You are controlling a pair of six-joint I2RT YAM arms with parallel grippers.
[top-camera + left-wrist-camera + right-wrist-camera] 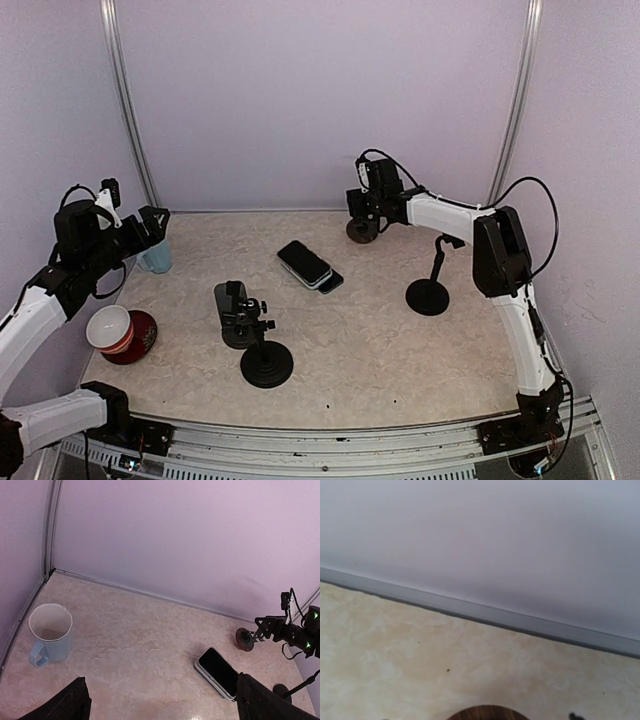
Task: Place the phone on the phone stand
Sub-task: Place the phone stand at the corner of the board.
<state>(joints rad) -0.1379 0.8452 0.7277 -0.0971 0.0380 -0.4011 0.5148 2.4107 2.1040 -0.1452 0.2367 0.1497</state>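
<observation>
1. The left claw (152,224) is held wide apart above the bench (400,350), and nothing is gripped between its fingers (72,702).
2. The phone (304,262) is laid flat on the bench, screen up. It is ahead of the left claw, toward its right finger and well apart from it.
3. The phone stand (243,318) is set upright on a round black base. It is off to the right of the left claw, and the phone lies apart from it.
4. A light blue mug (50,632) is seen near the left claw, ahead of its left finger.
5. The right claw (362,212) is positioned low by the back wall, right over a brown round object (362,231). Whether this claw is apart or clamped cannot be told.
6. A second black stand (430,288) is placed near the right claw, on its near side.
7. A red bowl (122,333) is set on the near side of the left claw.
</observation>
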